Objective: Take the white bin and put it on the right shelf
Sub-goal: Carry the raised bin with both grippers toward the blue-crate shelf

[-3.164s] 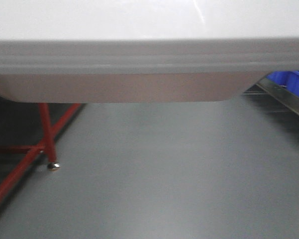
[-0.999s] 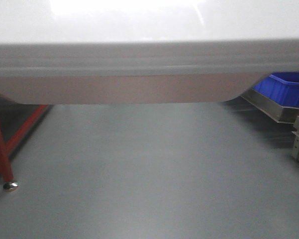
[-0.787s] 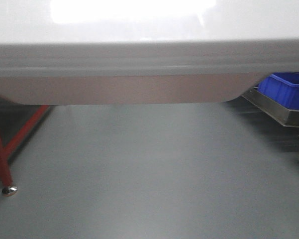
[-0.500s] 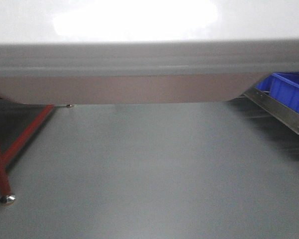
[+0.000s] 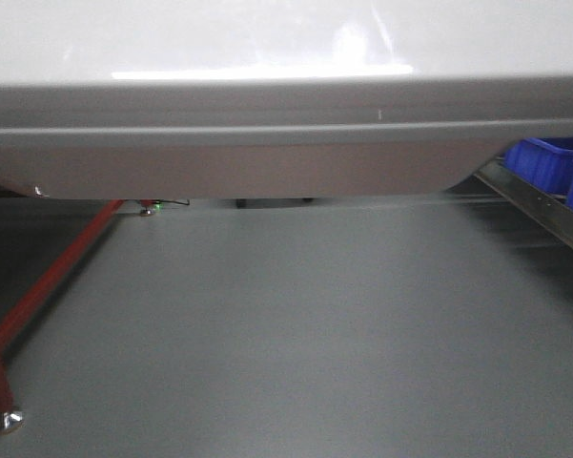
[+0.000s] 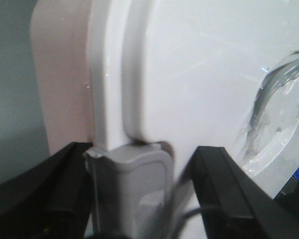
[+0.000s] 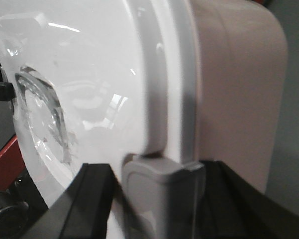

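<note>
The white bin [image 5: 286, 48] fills the top of the front view, held up off the grey floor, glossy lid above and pinkish body below. In the left wrist view my left gripper [image 6: 139, 162] is shut on the white bin [image 6: 189, 74] at its grey end latch [image 6: 132, 189], one black finger on the body side and one on the lid side. My right gripper [image 7: 156, 174] is shut the same way on the white bin [image 7: 89, 74] at the opposite grey latch [image 7: 159, 194]. The right shelf [image 5: 543, 215] shows as a steel rail at the right edge.
Blue crates [image 5: 539, 157] sit on the steel rack at the right. A red metal frame [image 5: 57, 272] with a round foot [image 5: 5, 420] stands at the left. Grey floor [image 5: 296, 334] stretches ahead under the bin.
The background has shifted: the red leg's foot slid down and left, a dark object appeared under the bin, and the steel rail now runs lower right. The bin stays held.
</note>
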